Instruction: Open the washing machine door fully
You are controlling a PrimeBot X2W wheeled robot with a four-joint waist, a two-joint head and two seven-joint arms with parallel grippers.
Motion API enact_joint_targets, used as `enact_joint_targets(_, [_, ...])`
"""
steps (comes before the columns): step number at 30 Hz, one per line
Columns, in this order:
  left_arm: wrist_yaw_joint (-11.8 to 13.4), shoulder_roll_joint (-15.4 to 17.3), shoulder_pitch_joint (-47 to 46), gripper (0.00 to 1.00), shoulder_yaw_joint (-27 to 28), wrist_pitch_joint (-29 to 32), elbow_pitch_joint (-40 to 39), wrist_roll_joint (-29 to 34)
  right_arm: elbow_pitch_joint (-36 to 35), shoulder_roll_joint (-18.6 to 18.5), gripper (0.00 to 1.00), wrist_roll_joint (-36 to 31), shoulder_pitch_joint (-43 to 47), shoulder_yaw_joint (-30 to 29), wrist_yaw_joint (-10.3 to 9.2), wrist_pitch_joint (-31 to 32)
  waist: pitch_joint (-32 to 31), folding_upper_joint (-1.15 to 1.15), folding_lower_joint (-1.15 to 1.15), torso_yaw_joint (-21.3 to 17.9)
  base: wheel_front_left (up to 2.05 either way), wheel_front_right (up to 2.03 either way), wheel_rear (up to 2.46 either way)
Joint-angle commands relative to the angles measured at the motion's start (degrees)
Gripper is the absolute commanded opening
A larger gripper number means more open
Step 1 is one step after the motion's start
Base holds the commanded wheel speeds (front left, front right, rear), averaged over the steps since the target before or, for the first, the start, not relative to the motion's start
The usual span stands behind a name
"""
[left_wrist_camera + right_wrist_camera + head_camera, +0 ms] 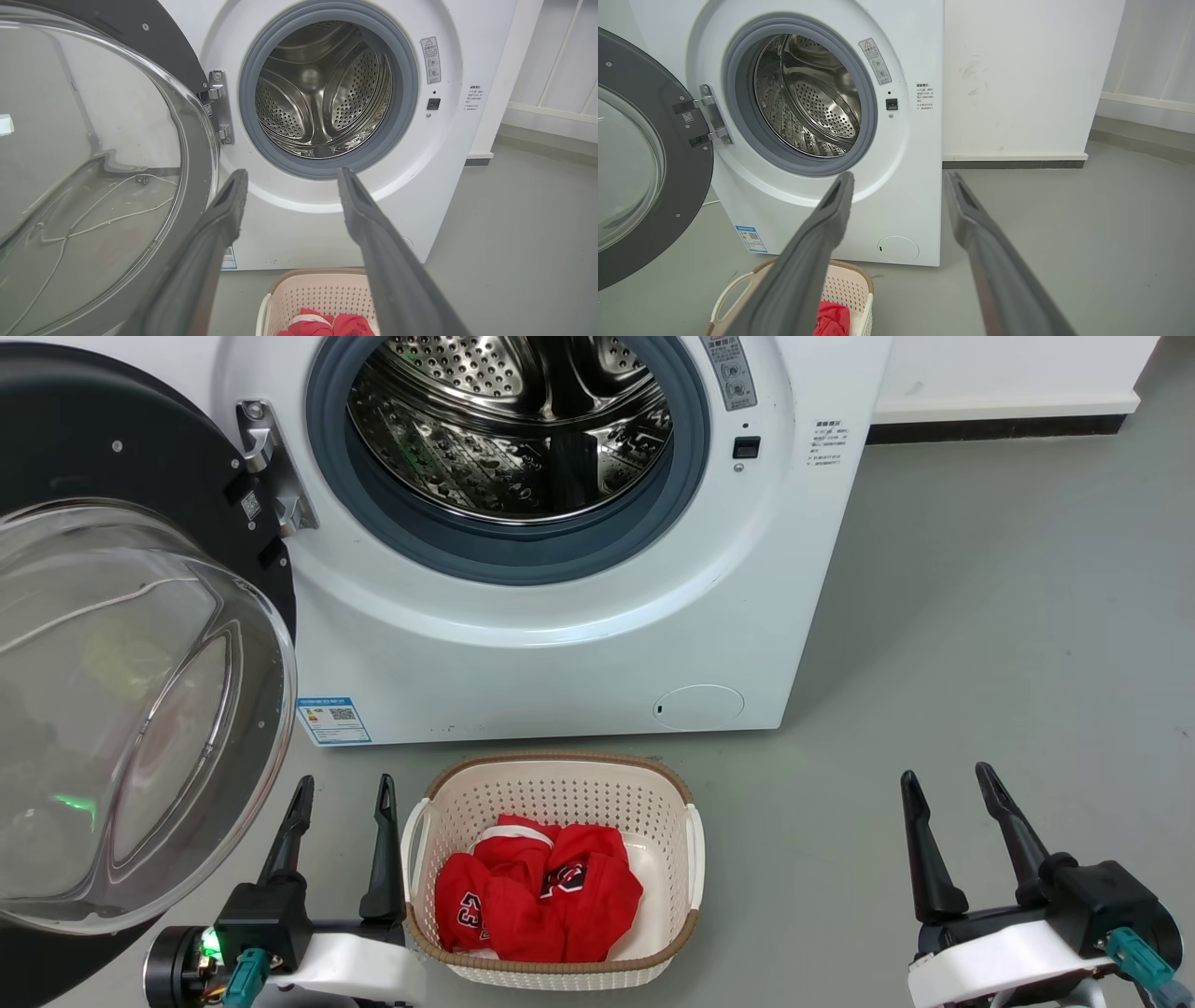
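The white washing machine (560, 644) (299, 224) (896, 196) stands straight ahead, its steel drum exposed inside a grey rubber ring. Its washing machine door (121, 709) (93, 177) (649, 177), a black disc with a clear bulging glass bowl, hangs swung out to the left on its hinge. My left gripper (344, 790) (290, 176) is open and empty, low beside the door's lower edge and apart from it. Out on the floor to the right, my right gripper (948, 779) (899, 178) is open too, holding nothing.
A cream plastic basket (560, 775) (317, 284) (850, 280) with red clothes (537, 891) sits on the grey floor just in front of the machine, between my two arms. A white wall with a dark skirting (990, 427) runs behind on the right.
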Motion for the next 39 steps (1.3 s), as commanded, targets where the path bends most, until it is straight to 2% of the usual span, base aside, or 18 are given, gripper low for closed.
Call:
enact_joint_targets(1, [0.0,-0.1,-0.9,1.00,0.0,-0.1,0.1,-0.1,0.0,0.1,1.00,0.3,-0.6,0.1,-0.02,0.0,0.0,0.00,0.00,0.0,0.00,0.00,0.00])
enact_joint_targets(18, [-0.4,-0.1,-1.1,1.00,0.3,-0.1,-0.2,0.4,0.2,0.1,1.00,1.1,-0.9,0.2,-0.02,-0.1,0.4,0.00,0.00,0.5,0.00,0.00,0.00])
enact_joint_targets(19, [-0.4,0.0,-0.4,0.00,0.2,0.0,0.0,0.2,0.2,0.0,0.00,0.8,-0.3,0.2,0.00,0.0,0.4,0.00,0.00,0.5,0.00,0.00,0.00])
enact_joint_targets(23, [-0.5,-0.1,0.1,0.00,0.4,0.4,1.8,-0.7,1.5,0.0,0.00,1.7,0.8,0.3,0.00,0.1,0.4,0.00,0.00,0.5,0.00,0.00,0.00])
enact_joint_targets(39, [-1.9,-0.1,-1.4,0.00,1.8,4.9,3.5,-19.3,3.0,-1.1,0.00,20.9,-1.0,-0.1,0.00,3.6,0.1,0.00,0.00,0.7,0.00,0.00,0.00])
